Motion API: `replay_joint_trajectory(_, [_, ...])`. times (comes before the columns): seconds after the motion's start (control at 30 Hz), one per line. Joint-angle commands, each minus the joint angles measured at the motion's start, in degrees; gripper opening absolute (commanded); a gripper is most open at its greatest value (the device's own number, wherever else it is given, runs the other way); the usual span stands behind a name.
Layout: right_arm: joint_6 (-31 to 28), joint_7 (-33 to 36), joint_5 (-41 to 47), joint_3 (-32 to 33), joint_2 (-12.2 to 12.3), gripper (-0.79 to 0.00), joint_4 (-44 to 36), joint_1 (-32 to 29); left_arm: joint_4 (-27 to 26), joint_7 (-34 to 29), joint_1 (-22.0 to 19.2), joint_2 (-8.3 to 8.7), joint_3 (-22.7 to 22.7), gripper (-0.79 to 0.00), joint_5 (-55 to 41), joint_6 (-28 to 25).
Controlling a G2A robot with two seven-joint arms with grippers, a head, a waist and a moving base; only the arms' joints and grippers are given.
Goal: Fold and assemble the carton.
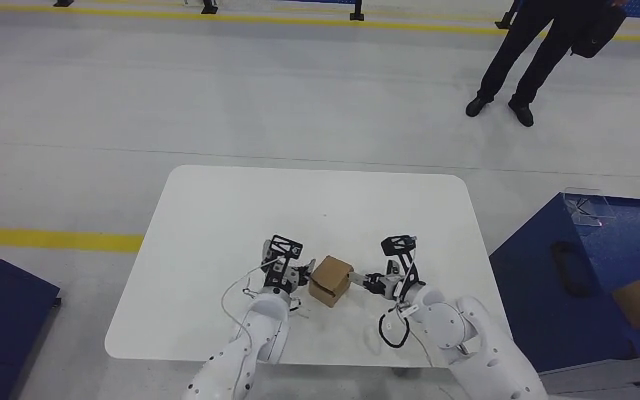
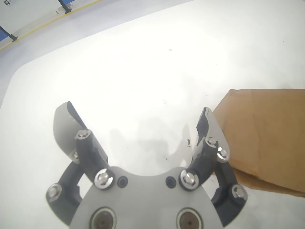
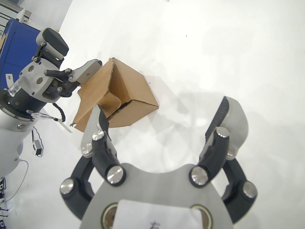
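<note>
**Two open robot hands flank a half-folded carton on a white desk**

A small brown cardboard carton (image 1: 330, 279) sits on a white desk with rounded corners (image 1: 200, 220). It is near the desk's front edge, about midway along it, directly between the robot's two hands.

The left hand (image 2: 137, 108) is low over the desk on one side of the carton, with its jaws spread wide and nothing between them. In the left wrist view, one of its fingers (image 2: 210, 129) lies along the carton's flat brown side (image 2: 262, 132), and the other finger is well away from it over bare desk. From the right wrist view, that same finger presses against a broad loose flap (image 3: 93, 96) that stands out from the carton on the left hand's side.

The right hand (image 3: 162, 103) is on the opposite side of the carton. Its jaws are also spread wide and hold nothing. The carton end facing it has smaller flaps tucked inward, with a dark gap showing between them. One fingertip (image 3: 100, 117) sits right at this end, but whether it touches the cardboard cannot be told. The other finger hangs over bare desk, away from the carton.
</note>
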Motion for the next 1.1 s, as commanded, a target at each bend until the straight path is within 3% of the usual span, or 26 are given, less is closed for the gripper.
replay_joint_trajectory(0.0, [0.06, -0.41, -0.2, -0.25, -0.11, 0.0, 0.22, 0.07, 0.42, -0.34, -0.06, -0.16, 0.13, 0.0, -0.11, -0.42])
replay_joint_trajectory(0.67, [1.37, -3.08, -1.81, -0.31, -0.99, 0.0, 2.62, 0.91, 0.13, -0.14, 0.99, -1.03, -0.88, 0.0, 2.03, -0.67])
replay_joint_trajectory(0.87, [0.73, -0.92, 0.48, 2.36, -0.7, 0.0, 1.18, -0.03, -4.81, 6.32, 3.38, -1.15, -2.79, 0.0, 1.39, 2.77])
replay_joint_trajectory(1.07, [1.18, -1.12, 3.46, 4.1, -0.74, 0.0, -0.35, -0.99, -7.04, 6.87, 5.12, -1.0, -1.99, 0.0, 4.59, -0.81])
